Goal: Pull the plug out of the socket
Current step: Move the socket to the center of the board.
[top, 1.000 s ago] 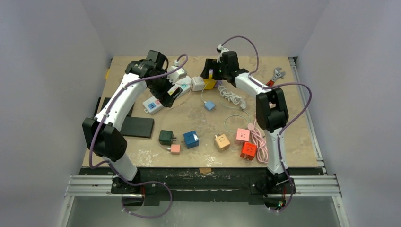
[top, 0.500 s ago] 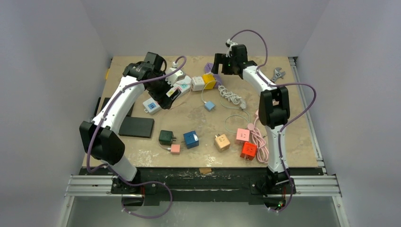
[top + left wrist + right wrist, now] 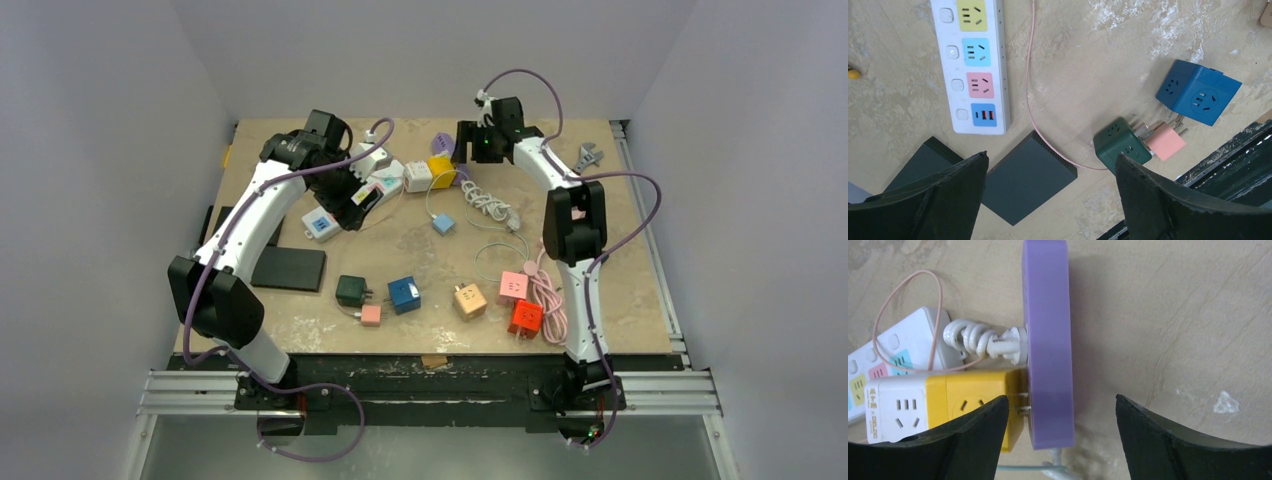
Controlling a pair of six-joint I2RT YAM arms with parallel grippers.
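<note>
The right end effector (image 3: 1060, 407) is released, straddling the purple socket block (image 3: 1045, 315), which stands on edge at 12 o'clock on the desk (image 3: 1173, 315) with the yellow cube plug (image 3: 973, 392) seated at its 8 o'clock side, prongs partly bared. Clenching on the block alone risks dragging both along together, since the left end effector (image 3: 1051, 160), also released, pins nothing.

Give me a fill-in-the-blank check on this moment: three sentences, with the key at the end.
1. The socket strip that the yellow cube is plugged into is coloured ____.
2. On the white power strip, the socket next to the USB panel is ____.
3. The left gripper holds nothing; its jaws are ____.
Missing words: purple; pink; open.
</note>
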